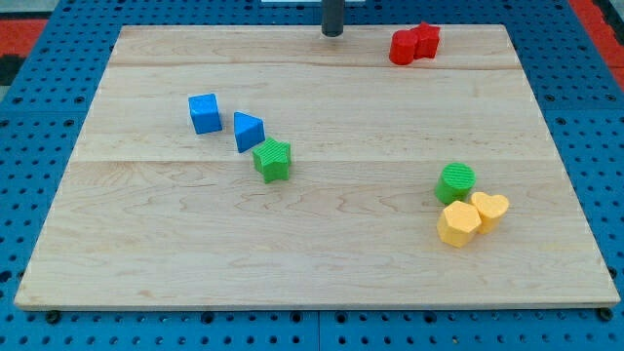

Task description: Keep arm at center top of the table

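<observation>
My tip (332, 33) stands at the middle of the wooden board's top edge, with no block touching it. Two red blocks (413, 44) sit pressed together to the tip's right near the top edge. A blue cube (204, 113), a blue triangular block (247, 131) and a green star block (272, 160) lie in a diagonal row left of centre, well below the tip. A green cylinder (455, 182), a yellow hexagon block (458, 223) and a yellow heart block (489, 208) cluster at the lower right.
The wooden board (312, 263) rests on a blue perforated base (39, 195). A red patch shows at the view's top left corner (29, 24).
</observation>
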`<state>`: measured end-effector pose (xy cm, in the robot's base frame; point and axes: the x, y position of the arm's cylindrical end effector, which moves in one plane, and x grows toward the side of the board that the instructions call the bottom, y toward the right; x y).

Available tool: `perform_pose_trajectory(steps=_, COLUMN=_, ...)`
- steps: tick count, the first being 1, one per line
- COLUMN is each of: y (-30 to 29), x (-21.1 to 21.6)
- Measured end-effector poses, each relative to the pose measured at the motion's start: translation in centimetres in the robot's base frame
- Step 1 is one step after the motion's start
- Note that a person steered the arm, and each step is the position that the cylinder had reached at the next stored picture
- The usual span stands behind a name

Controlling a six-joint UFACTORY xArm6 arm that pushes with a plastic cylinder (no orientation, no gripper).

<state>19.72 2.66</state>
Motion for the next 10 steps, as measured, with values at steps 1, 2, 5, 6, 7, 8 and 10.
perform_pose_trajectory(steps=1, y=-0.1, x=-0.4)
perform_pose_trajectory(steps=2, y=0.0, x=0.1)
perform_pose_trajectory(steps=5, y=1.3, x=0.0)
perform_pose_trajectory(steps=6, y=1.3, x=0.0)
perform_pose_trajectory(steps=7, y=1.5, x=0.0)
perform_pose_trajectory(steps=8, y=1.5, x=-0.1)
perform_pose_trajectory(steps=10, y=1.5, x=-0.4)
